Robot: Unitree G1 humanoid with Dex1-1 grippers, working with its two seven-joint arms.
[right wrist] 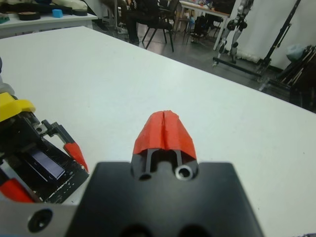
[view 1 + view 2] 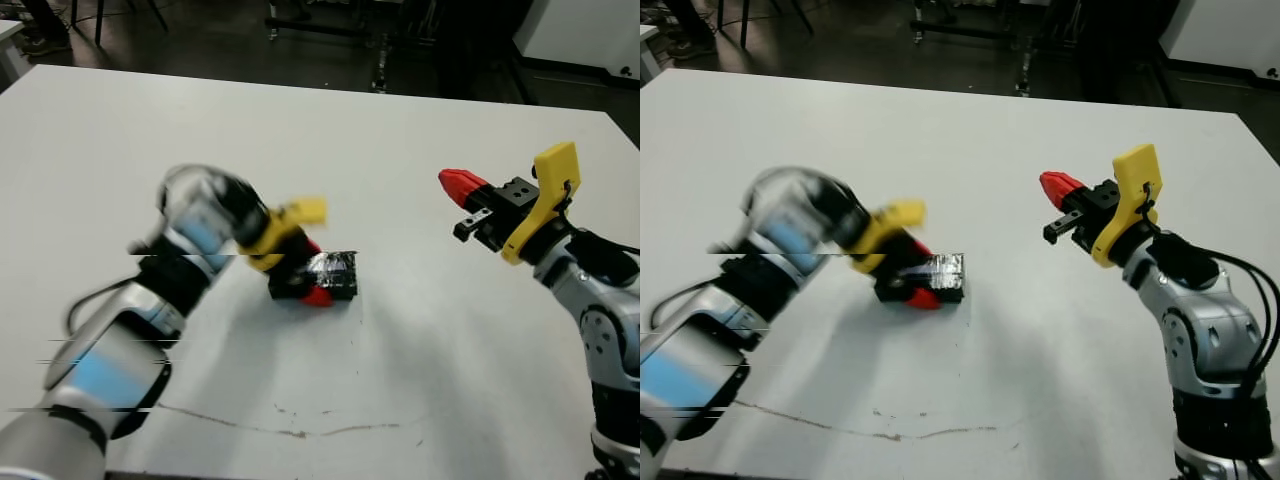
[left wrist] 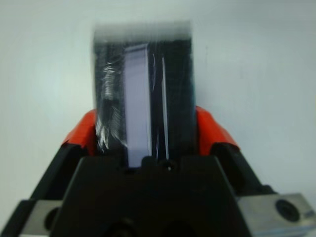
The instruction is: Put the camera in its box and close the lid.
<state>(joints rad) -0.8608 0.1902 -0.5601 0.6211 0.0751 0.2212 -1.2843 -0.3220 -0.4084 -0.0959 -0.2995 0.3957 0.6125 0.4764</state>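
The lid (image 2: 338, 272) is a glossy black slab with crinkly reflections and a pale strip (image 3: 137, 98) along it. It sits low over the table's middle. My left gripper (image 2: 316, 272) is open around it, one red fingertip (image 3: 83, 131) on each long side. It looks thick like a block, but I cannot tell whether the box is under it. The camera is out of view. My right gripper (image 2: 455, 185) hovers to the right, well apart from the lid (image 1: 47, 165), its fingertips (image 1: 164, 126) shut together on nothing.
The white table (image 2: 400, 130) stretches wide around both arms. A thin dark crack line (image 2: 290, 430) runs near its front edge. Chairs and metal stands (image 1: 247, 29) are beyond the far edge.
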